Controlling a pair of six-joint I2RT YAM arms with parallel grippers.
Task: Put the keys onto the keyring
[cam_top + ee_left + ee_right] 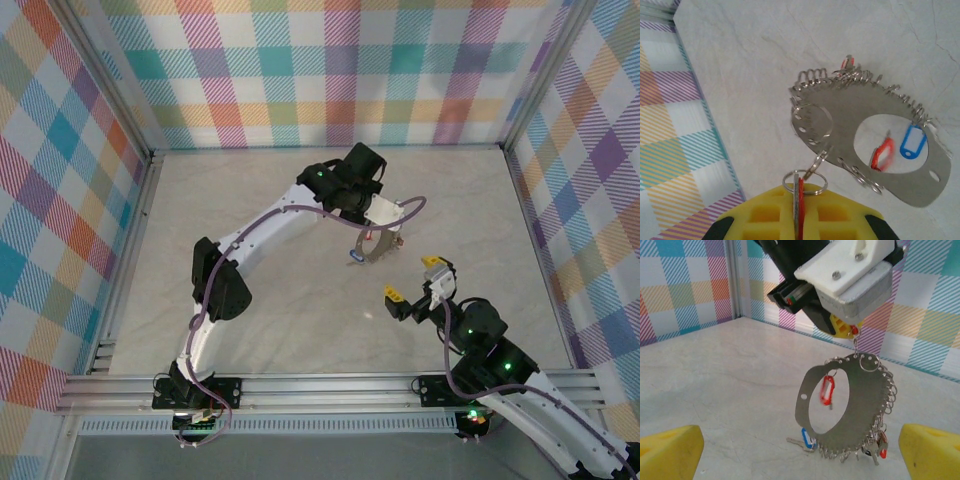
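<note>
The keyring (840,107) is a flat silver plate with an oval hole and several small split rings along its edge. It hangs upright from my left gripper (799,210), which is shut on a red-headed key (801,195) linked to the plate by a ring. A red key (826,389) dangles inside the hole. A blue key (807,437) and another red key (883,450) hang at the bottom, well above the table. My right gripper (800,452) stands open, facing the keyring (860,390) from a short way off. From above, the keyring (372,246) hangs between the left gripper (378,222) and the right gripper (412,278).
Checked walls (330,70) enclose the marble tabletop (290,320) on three sides. A metal rail (320,385) runs along the near edge by the arm bases. A purple cable (415,205) loops off the left wrist.
</note>
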